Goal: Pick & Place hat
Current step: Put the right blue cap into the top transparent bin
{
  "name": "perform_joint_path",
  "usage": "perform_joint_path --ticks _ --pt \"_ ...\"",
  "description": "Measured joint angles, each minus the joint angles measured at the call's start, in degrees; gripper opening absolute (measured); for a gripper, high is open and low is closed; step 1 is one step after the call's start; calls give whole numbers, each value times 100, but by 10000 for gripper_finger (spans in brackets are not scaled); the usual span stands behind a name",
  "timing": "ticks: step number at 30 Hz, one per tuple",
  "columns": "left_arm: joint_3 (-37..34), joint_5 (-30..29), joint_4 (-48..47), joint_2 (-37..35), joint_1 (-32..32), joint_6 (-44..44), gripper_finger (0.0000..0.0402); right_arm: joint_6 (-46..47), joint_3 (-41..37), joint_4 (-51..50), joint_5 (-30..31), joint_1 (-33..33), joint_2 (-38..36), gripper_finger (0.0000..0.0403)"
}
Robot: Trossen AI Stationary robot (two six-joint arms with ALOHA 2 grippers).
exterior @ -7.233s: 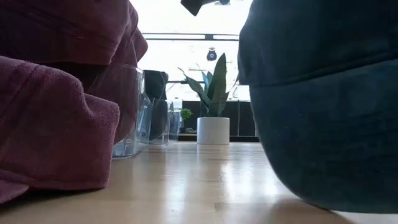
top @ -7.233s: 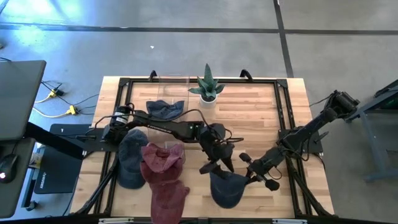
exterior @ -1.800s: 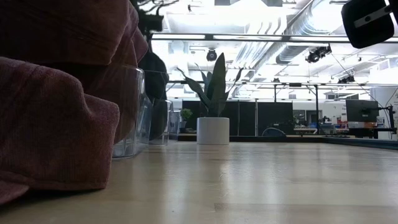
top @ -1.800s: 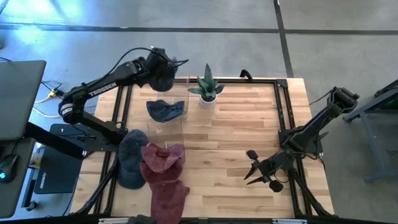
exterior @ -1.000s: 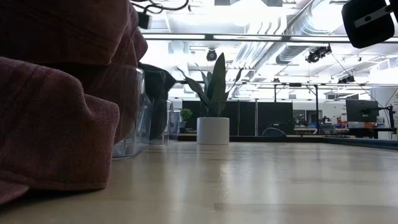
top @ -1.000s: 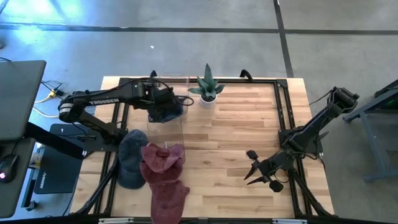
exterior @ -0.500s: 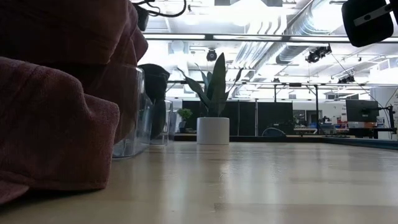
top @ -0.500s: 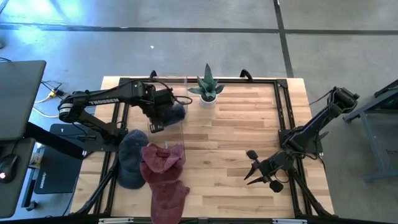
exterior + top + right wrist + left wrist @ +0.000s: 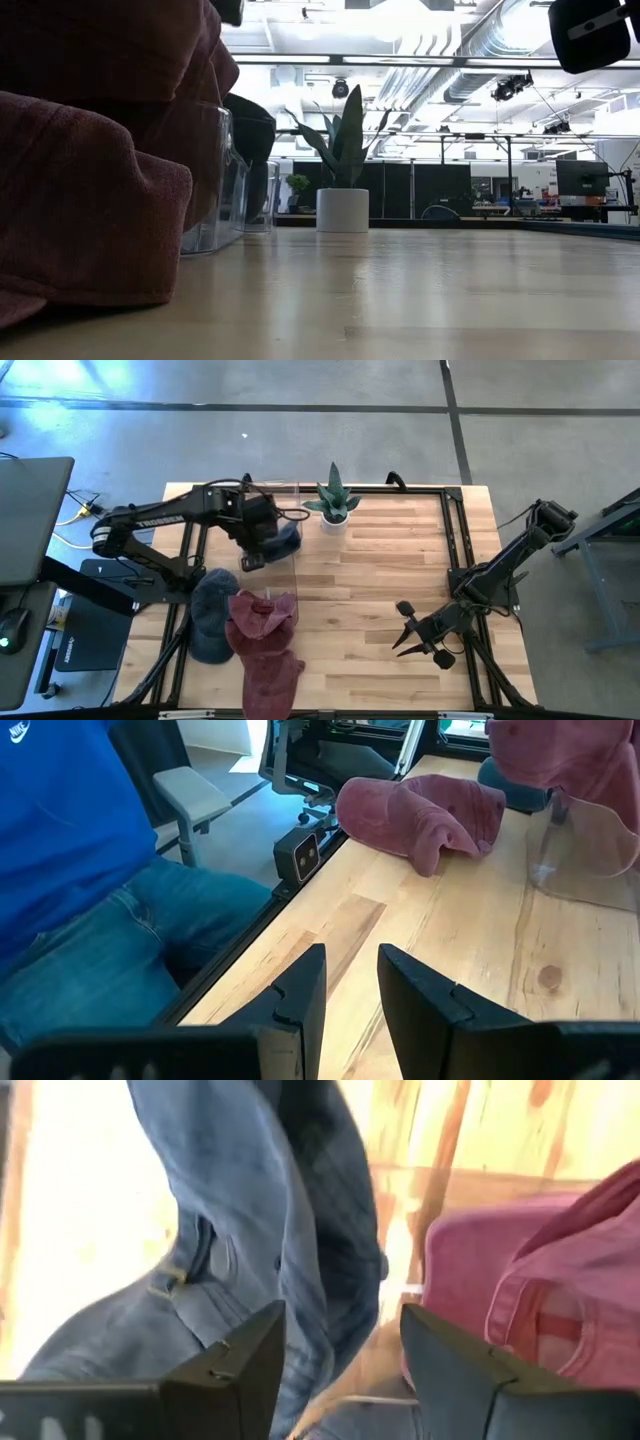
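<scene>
- High view: the left gripper (image 9: 262,540) hangs over the clear container (image 9: 268,575) at the table's (image 9: 400,560) back left, beside the potted plant (image 9: 334,500).
- Left wrist view: its fingers (image 9: 230,1370) stand apart, with the blue denim cap (image 9: 270,1230) between and beyond them; whether it is gripped, I cannot tell.
- Maroon cap (image 9: 262,618) lies nearby.
- Right gripper (image 9: 412,632), front right, is partly open and empty.

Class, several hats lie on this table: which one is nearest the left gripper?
The blue denim hat by the plant, right under the left gripper; the other hats lie at the table's front-left.
</scene>
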Motion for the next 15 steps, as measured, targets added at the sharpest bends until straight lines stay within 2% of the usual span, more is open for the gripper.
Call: perform_joint_path --ticks 4,8,10,12,15 --pt "402 -166 222 -2 -2 149 195 -16 0 0 1 0 0 90" --pt "498 -1347 161 4 135 277 167 10 0 1 1 0 0 90" --pt "447 -1585 26 4 342 185 142 12 0 0 1 0 0 90" --pt "277 -1315 -16 63 574 17 110 15 0 0 -10 0 2 90" --pt "-171 -430 34 129 773 -169 54 17 0 0 -20 0 0 90"
